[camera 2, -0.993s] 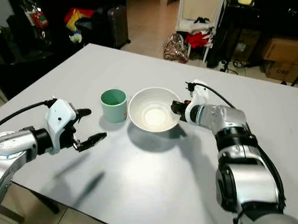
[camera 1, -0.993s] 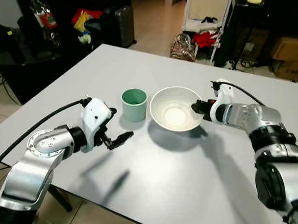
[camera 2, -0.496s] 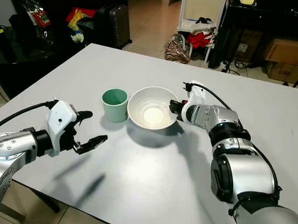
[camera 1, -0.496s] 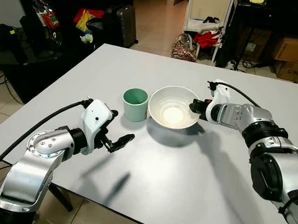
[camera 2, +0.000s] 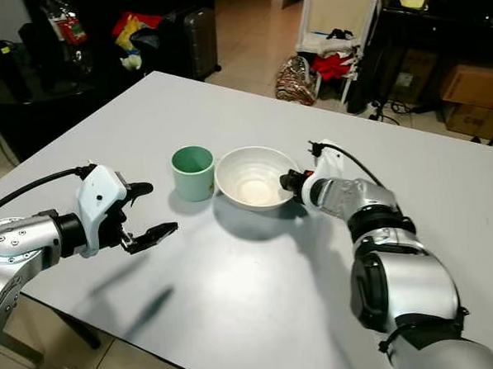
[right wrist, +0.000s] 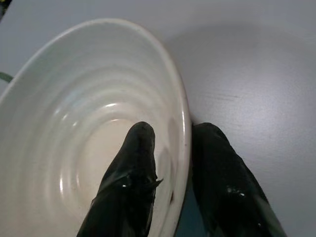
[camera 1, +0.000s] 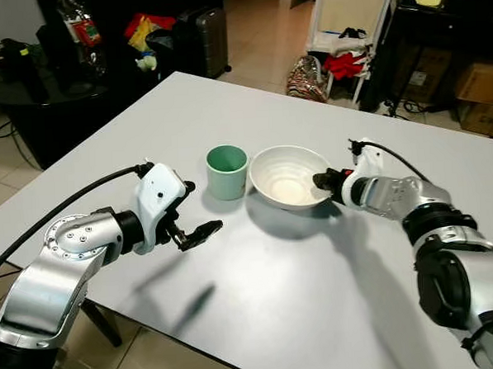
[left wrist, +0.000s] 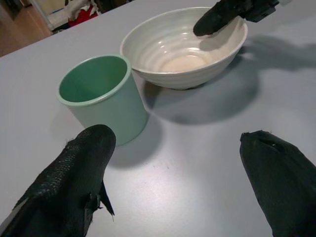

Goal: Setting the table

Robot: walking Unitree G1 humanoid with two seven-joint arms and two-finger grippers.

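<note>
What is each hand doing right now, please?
Left hand: open, holding nothing, near the green cup.
Right hand: closed on the white bowl's rim.

Glossy cream glazed bowl (left wrist: 182, 47) with ribbed inside, matt smooth mint-green cup (left wrist: 102, 96), smooth matt pale grey tabletop (camera 1: 318, 280), rough-textured matt black fingers (left wrist: 79, 173) on left end effector (left wrist: 173, 182), brushed silver metal arms (camera 1: 60, 260)

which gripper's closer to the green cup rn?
Left. The left gripper hovers open just in front of the green cup, apart from it. The right gripper is shut on the right rim of the white bowl, with the bowl between it and the cup.
</note>
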